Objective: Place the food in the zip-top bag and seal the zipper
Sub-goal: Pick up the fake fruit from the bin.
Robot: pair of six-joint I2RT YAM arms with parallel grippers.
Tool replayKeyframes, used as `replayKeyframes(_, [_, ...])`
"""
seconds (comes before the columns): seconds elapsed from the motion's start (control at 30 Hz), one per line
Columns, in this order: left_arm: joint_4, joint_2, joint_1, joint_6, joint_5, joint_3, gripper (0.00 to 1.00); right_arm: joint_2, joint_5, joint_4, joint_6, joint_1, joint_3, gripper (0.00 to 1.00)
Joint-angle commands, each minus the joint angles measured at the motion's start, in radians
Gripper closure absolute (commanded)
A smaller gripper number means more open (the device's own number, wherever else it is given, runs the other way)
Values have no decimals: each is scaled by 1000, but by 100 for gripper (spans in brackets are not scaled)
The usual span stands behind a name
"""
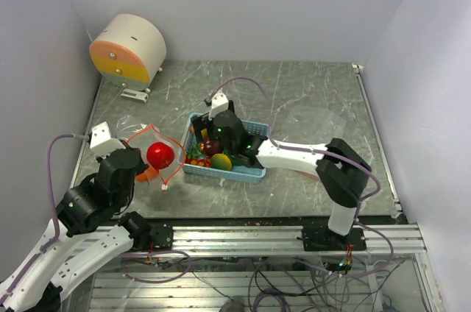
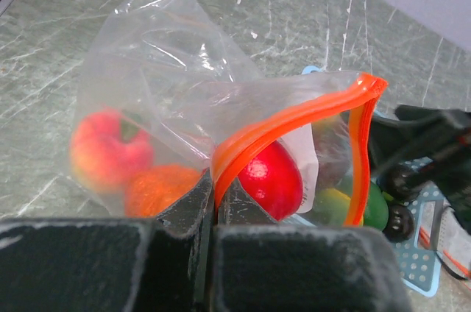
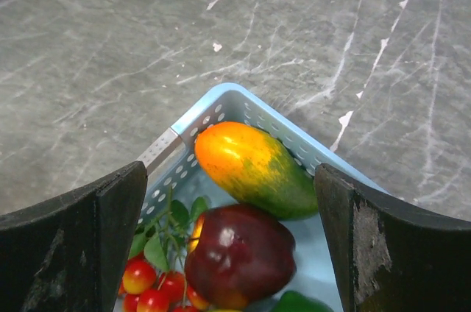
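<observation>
Our left gripper (image 2: 215, 200) pinches the bag (image 2: 169, 62) rim (food (image 2: 110, 154) inside blurs). Our right gripper (image 3: 232, 205) gapes above the basket (image 3: 221, 102) corner.

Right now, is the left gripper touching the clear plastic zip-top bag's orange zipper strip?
Touching. The left wrist view shows the left gripper shut on the orange zipper strip, which runs down between its dark fingers.
</observation>
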Motion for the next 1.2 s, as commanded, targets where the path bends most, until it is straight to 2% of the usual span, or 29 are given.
replayKeyframes(0.0, [18,-22,1,-3,-26,19,93,128,-20,-66,-57,-2,119,5])
replayKeyframes(0.27, [6,-5,1,-6,-19,28,93,271,-34,-156,-55,-9,238,7])
replayKeyframes(0.63, [19,-30,1,4,-12,21,93,408,138,-268,-84,-5,351,11])
replayKeyframes(0.73, [17,-29,1,3,-12,20,93,424,172,-272,-95,-3,360,19])
replayKeyframes(0.87, [18,-35,1,2,-10,18,93,437,214,-279,-103,1,363,24])
replayKeyframes(1.03, [24,-38,1,6,-7,16,93,377,243,-248,-94,5,313,53])
replayKeyframes(1.17, [16,-28,1,-1,-11,17,93,255,230,-184,-83,7,222,57])
